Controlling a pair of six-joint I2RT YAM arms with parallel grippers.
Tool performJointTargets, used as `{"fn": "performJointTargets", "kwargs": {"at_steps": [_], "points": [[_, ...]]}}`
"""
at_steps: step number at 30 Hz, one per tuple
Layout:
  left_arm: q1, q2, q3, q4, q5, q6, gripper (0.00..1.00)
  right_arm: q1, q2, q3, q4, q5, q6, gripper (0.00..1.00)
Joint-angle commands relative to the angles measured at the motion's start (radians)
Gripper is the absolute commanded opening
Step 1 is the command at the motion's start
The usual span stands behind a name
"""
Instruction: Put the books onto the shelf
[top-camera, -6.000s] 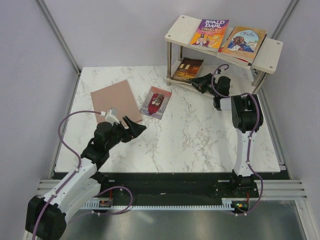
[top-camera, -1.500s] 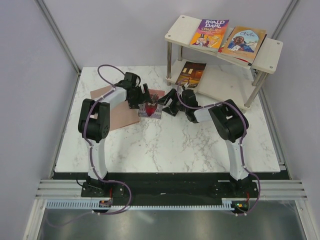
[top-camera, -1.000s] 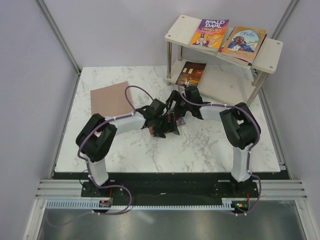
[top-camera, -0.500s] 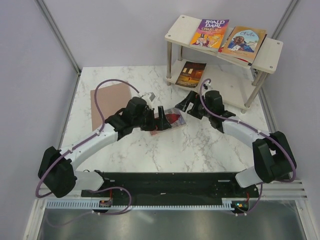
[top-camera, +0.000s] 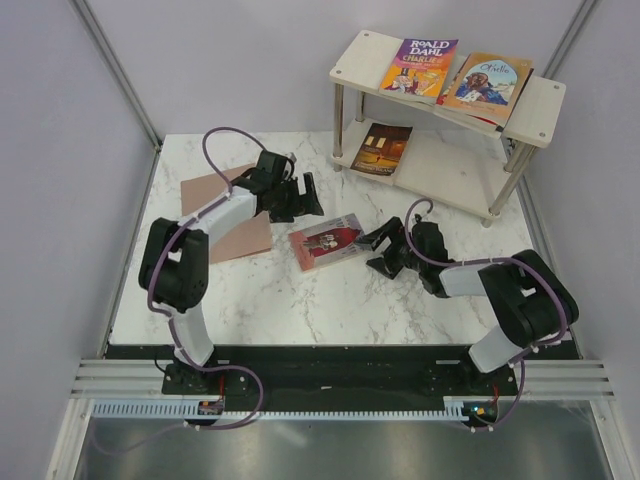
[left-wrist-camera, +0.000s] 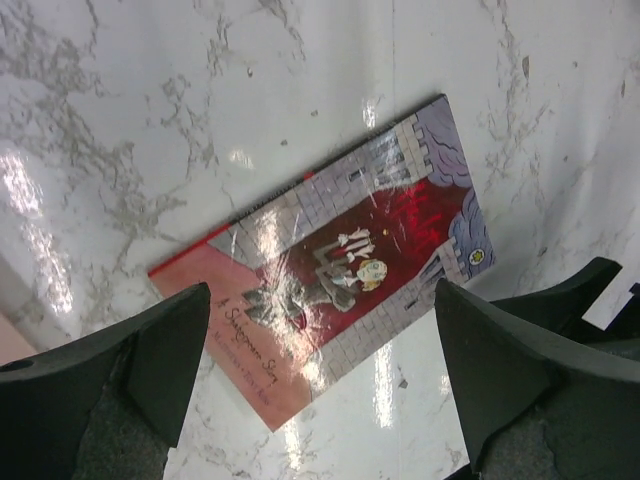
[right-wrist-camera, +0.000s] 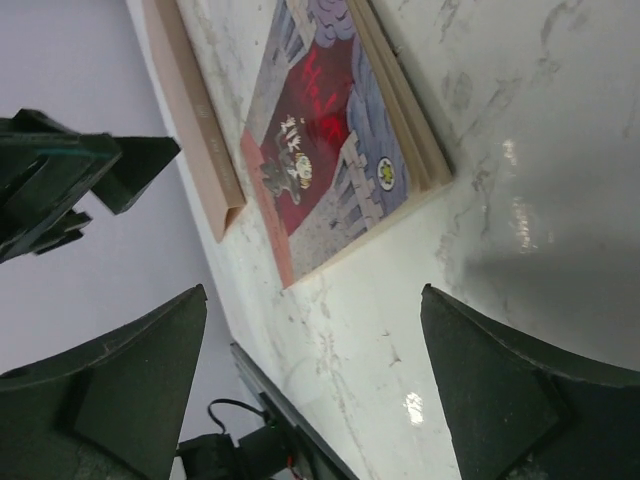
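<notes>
A pale pink-red book (top-camera: 327, 241) lies flat on the marble table, held by nothing. My left gripper (top-camera: 303, 197) hovers open above its far-left side; in the left wrist view the book (left-wrist-camera: 340, 270) lies under the open left gripper (left-wrist-camera: 325, 370). My right gripper (top-camera: 383, 252) stands open just right of it, low over the table; the right wrist view shows the book (right-wrist-camera: 320, 140) ahead of the open right gripper (right-wrist-camera: 315, 370). The shelf (top-camera: 540, 110) at the back right carries a Roald Dahl book (top-camera: 420, 66) and an orange Othello book (top-camera: 488, 80) on top, and a dark brown-orange book (top-camera: 381, 148) below.
A plain pinkish-brown book (top-camera: 215, 195) lies flat at the table's left, partly under the left arm; its edge (right-wrist-camera: 190, 110) shows in the right wrist view. Grey walls close in the table on both sides and at the back.
Both grippers have drawn back from the pink-red book: the left toward the table's far side, the right down to the book's right side. The book lies flat near the table's middle.
</notes>
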Motion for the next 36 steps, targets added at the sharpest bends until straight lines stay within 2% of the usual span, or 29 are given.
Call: {"fn": "performJointTargets", "kwargs": {"at_steps": [1, 5, 8, 10, 14, 18, 21, 22, 25, 28, 31, 36], "points": [[0.012, 0.131, 0.121, -0.012, 0.053, 0.069, 1.0, 0.035, 0.081, -0.014, 0.257, -0.003, 0.159, 0.94], [0.012, 0.194, 0.124, -0.018, 0.095, 0.052, 0.98, 0.086, 0.216, -0.002, 0.34, 0.011, 0.244, 0.93], [0.011, 0.208, 0.077, -0.015, 0.105, 0.049, 0.98, 0.109, 0.323, 0.001, 0.506, 0.008, 0.346, 0.92], [0.011, 0.202, 0.043, -0.006, 0.113, 0.046, 0.98, 0.117, 0.363, 0.009, 0.551, 0.013, 0.38, 0.9], [0.006, 0.131, -0.118, 0.06, 0.177, 0.006, 0.96, 0.12, 0.402, 0.02, 0.584, 0.052, 0.389, 0.88], [-0.015, -0.005, -0.269, 0.137, 0.239, -0.055, 0.95, 0.121, 0.384, 0.059, 0.523, 0.057, 0.342, 0.84], [-0.047, -0.073, -0.356, 0.18, 0.248, -0.097, 0.95, 0.123, 0.358, 0.079, 0.472, 0.057, 0.297, 0.72], [-0.063, -0.106, -0.37, 0.186, 0.242, -0.104, 0.95, 0.123, 0.353, 0.083, 0.469, 0.056, 0.282, 0.51], [-0.067, -0.146, -0.396, 0.189, 0.222, -0.112, 0.95, 0.121, 0.339, 0.084, 0.466, 0.036, 0.257, 0.2], [-0.066, -0.174, -0.413, 0.201, 0.191, -0.098, 0.96, 0.121, 0.319, 0.093, 0.466, -0.012, 0.227, 0.12], [-0.064, -0.217, -0.442, 0.232, 0.171, -0.089, 0.96, 0.106, 0.29, 0.102, 0.467, -0.082, 0.193, 0.08], [-0.061, -0.309, -0.513, 0.309, 0.167, -0.111, 0.97, 0.075, 0.267, 0.096, 0.564, -0.181, 0.255, 0.07]]}}
